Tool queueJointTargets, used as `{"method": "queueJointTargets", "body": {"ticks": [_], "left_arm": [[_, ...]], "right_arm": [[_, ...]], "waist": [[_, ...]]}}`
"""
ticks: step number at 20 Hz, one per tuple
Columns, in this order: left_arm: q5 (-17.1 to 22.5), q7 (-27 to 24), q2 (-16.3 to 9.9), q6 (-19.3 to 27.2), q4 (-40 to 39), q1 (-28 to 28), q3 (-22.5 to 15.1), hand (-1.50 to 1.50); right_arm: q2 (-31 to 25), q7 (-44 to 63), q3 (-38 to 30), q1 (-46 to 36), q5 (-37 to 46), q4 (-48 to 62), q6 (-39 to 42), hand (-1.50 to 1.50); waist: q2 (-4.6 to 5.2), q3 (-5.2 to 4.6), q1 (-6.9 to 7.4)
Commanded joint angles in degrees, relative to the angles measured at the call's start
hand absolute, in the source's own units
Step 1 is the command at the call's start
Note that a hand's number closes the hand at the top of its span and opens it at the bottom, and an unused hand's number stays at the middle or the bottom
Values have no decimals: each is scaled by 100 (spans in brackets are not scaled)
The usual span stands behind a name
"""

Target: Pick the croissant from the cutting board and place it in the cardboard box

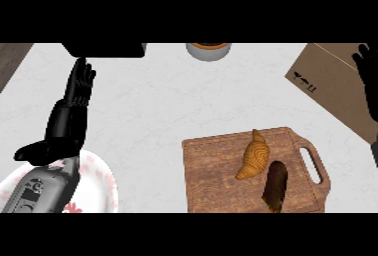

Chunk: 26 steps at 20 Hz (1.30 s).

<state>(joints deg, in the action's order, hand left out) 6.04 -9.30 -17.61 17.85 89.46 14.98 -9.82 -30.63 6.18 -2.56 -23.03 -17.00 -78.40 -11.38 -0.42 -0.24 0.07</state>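
1. Left hand [74, 102] first: mine sits at the left of the frame, fingers straight and apart, pointing up, holding nothing. Its forearm lies over a flowered plate [103, 185] at the lower left. If I swing that arm carelessly, I judge it could nudge the plate.
2. A black object [103, 49] at the upper left and a cup [209, 51] at top centre stand well away from the work. I see little risk there unless a reach goes wide.
3. The croissant [254, 156] lies on the board [214, 175], lower centre-right, untouched. A dark brown item [276, 186] lies just beside it, near the croissant's lower end. My worry: closing on the croissant could catch or shove that neighbour instead.
4. The board's handle [316, 164] points right, so a hand coming in low from that side might push the board.
5. The box [325, 82] is at the upper right, partly cut off by the frame.
6. My right hand [367, 80] shows at the right edge over the box, fingers straight, empty. It is well apart from the croissant, so the whole pick is not yet done.
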Motion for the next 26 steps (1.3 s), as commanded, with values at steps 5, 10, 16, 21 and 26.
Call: {"method": "queueJointTargets", "body": {"ticks": [5,10,16,21,26], "left_arm": [[870,1201,-304,-482,26,-1052,470,0],[1362,1582,-408,-774,-113,-1370,672,0],[1725,1714,-731,-1215,134,-1543,973,0],[1731,1879,-666,-1089,162,-1328,958,0],[1828,1959,-744,-1314,269,-1467,910,0]], "right_arm": [[273,1188,821,635,957,-1375,-1078,-150],[9,256,803,1328,2688,-2091,-2594,-150],[-227,1285,2183,2037,4498,-3753,-2520,-150],[-1043,2974,2538,2197,5122,-3457,-957,-150],[-1191,4738,3092,1826,5544,-3738,516,-150]], "waist": [[-42,4,0],[-114,5,-265],[-41,-5,-121],[-22,-48,-139],[-5,-45,76]]}}
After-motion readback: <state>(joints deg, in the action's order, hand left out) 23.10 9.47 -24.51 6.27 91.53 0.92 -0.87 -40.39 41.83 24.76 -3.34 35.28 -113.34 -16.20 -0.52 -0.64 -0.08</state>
